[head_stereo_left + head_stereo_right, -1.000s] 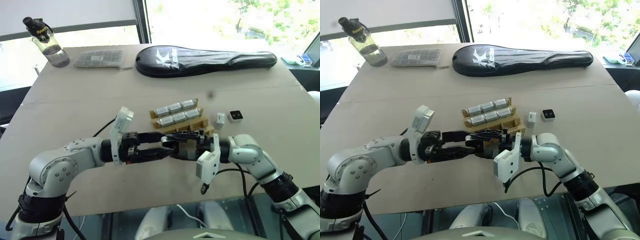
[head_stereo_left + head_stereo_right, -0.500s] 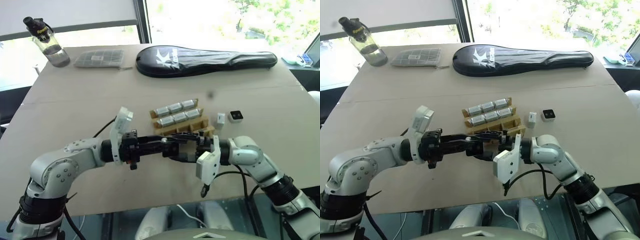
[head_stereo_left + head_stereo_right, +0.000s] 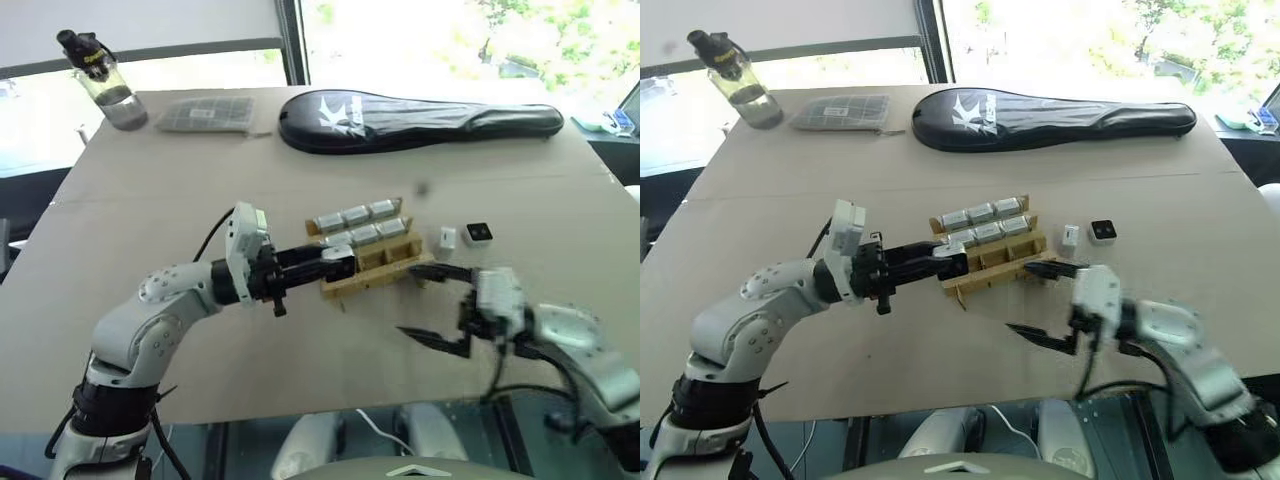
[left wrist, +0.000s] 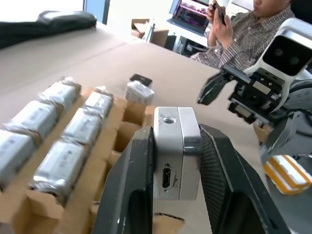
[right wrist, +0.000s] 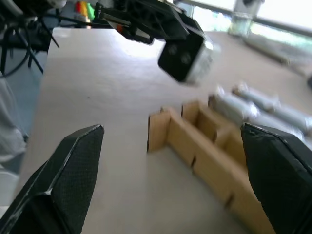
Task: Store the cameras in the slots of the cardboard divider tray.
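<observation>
Camera (image 4: 176,152) is gripped between the left gripper's (image 3: 338,268) fingers just above the tray's (image 3: 372,278) empty near row, while the right gripper (image 3: 437,305), spread wide and empty, is held beside the tray's near corner.

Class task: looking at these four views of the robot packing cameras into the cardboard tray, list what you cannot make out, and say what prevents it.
- The held camera's lens face: in the left wrist view the left pincer's fingers cover its sides.
- The cardboard divider tray's near-row slot floors: in the left eye view the walls hide them.
- The two loose cameras beside the tray: too small for detail.
- The right pincer's finger bases: cut off by the right wrist view's edges.
</observation>
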### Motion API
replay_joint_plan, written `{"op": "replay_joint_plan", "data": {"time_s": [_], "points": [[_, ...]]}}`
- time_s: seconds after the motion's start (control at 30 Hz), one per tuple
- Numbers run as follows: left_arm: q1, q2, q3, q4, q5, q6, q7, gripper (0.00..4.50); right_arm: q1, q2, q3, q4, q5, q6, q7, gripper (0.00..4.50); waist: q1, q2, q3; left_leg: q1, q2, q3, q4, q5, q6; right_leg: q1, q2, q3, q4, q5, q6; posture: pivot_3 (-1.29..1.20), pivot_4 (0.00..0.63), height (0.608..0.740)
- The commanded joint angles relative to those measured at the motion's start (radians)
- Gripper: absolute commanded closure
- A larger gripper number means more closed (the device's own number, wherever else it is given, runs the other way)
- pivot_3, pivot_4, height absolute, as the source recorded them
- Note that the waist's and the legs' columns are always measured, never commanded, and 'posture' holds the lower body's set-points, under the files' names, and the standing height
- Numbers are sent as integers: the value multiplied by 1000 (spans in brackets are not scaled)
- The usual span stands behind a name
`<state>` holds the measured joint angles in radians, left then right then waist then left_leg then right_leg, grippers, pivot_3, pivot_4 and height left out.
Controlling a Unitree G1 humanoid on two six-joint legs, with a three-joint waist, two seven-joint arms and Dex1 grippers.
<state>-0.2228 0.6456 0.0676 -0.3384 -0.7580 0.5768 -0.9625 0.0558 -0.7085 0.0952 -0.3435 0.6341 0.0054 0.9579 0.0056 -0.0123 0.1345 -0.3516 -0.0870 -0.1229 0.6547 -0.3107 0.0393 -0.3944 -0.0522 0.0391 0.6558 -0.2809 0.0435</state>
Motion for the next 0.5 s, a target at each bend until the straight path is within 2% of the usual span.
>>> {"op": "replay_joint_plan", "data": {"time_s": [0.03,0.17,0.33,0.5], "points": [[-30,-61,6,21,34,-104,-6,3737,118,4,-141,27,116,-5,98,24,5,0,0,0,0,0,0,0,0,0,0,0,0,0,0,0,150,740],[-66,-96,-26,122,116,-216,-64,3737,311,10,-291,117,135,-84,248,24,13,-1,0,0,0,0,0,0,0,0,0,-1,0,0,0,0,150,740],[-109,-109,-70,260,214,-366,-163,3737,387,53,-376,121,147,-140,332,24,3,-1,1,1,0,0,1,0,0,1,0,0,1,0,0,0,150,740],[-149,-145,-86,373,253,-446,-211,3737,428,80,-432,92,123,-165,334,24,8,-1,1,1,0,0,1,0,0,1,0,0,2,0,0,0,150,740]]}}
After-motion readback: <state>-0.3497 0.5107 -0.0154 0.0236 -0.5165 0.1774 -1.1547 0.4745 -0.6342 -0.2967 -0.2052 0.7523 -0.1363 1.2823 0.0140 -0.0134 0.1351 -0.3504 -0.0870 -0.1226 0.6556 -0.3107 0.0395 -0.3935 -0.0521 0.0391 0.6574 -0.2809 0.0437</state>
